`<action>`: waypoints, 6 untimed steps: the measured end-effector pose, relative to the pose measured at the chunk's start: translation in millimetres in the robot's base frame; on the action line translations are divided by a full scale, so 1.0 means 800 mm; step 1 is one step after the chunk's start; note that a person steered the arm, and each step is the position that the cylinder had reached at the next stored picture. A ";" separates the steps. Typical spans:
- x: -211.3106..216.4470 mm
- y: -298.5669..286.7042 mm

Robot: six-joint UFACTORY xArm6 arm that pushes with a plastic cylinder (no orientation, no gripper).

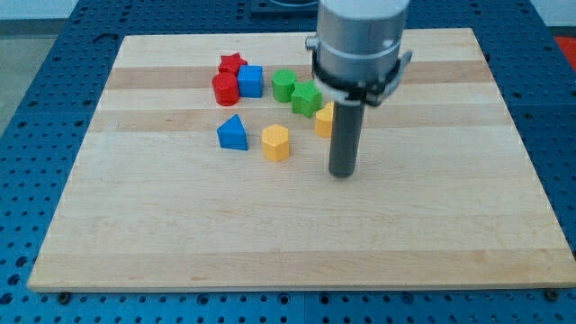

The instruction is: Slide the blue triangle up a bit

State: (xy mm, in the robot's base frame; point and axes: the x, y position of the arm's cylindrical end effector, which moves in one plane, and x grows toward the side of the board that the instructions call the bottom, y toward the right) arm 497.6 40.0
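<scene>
Blue triangle (232, 133) sits left of centre on wooden board (180, 234), yellow hexagon (276, 142) just beside it on right, red and blue cluster farther back. Likely light, rigid, slides easily; push belongs on its near edge, centred, or it may swivel. No gripper on rig. Rod upright, my tip (341, 174) well right of triangle, touching no block.

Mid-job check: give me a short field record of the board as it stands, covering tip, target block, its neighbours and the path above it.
tip: my tip, on the wooden board, right of all blocks
target: blue triangle block, untouched
nearest neighbour: yellow hexagonal block, to its right
above target: red cylinder block, red star block, blue cube
others: two green blocks; a yellow block partly behind the rod
</scene>
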 end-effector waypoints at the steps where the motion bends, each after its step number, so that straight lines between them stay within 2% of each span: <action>1: 0.021 -0.087; 2: 0.002 -0.160; 3: -0.046 -0.183; 4: -0.082 -0.174; 6: -0.093 -0.150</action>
